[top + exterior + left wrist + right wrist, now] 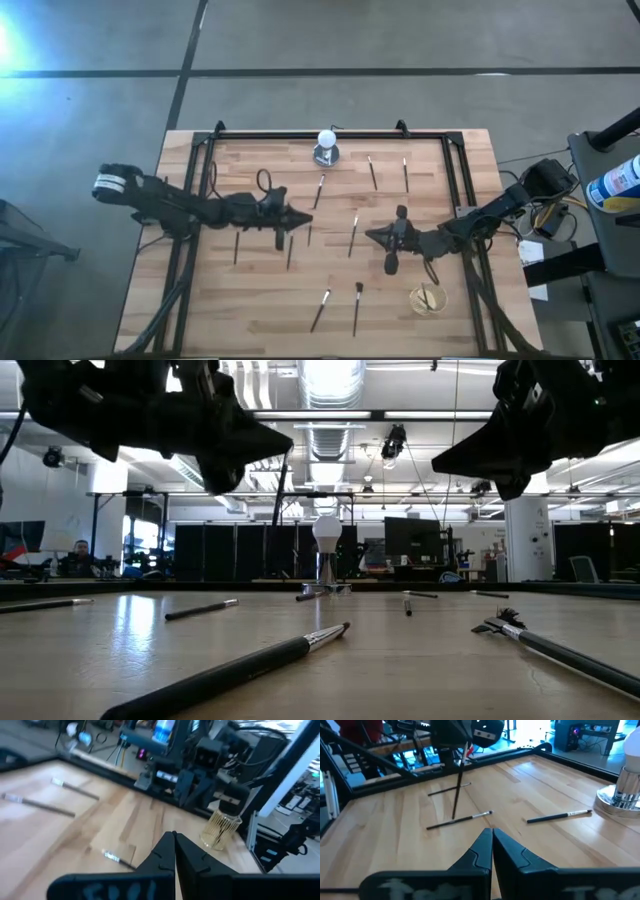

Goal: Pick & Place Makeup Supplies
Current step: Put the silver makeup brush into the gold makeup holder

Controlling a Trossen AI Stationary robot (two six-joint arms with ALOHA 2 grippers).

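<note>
The left gripper hangs above the table with its fingers pressed together on the held brush; seen from the right wrist, that brush hangs from the left gripper with its long axis close to upright, slightly tilted, its lower end pointing down at the wood and not clearly touching it.

The right gripper faces the left one across the middle of the table, its fingers closed against each other with nothing between them.

Between the two grippers lies the middle brush, its length running crosswise to the line from one gripper to the other. Just past the left gripper's tip, on the side of the white ball, lies the slanted brush, angled a little off that same direction. Beyond the right gripper, on the ball's side, the far brush lies with its axis tilted the other way from the middle brush.

On the opposite side of both grippers the near brush lies lengthwise the same way as the middle brush, well apart from either gripper; in the low view a brush in the foreground points its silvery ferrule up and away toward the ball.

Beside the right arm's wrist, on the side away from the ball, stands a glass jar; from the left wrist the jar appears upright.
</note>
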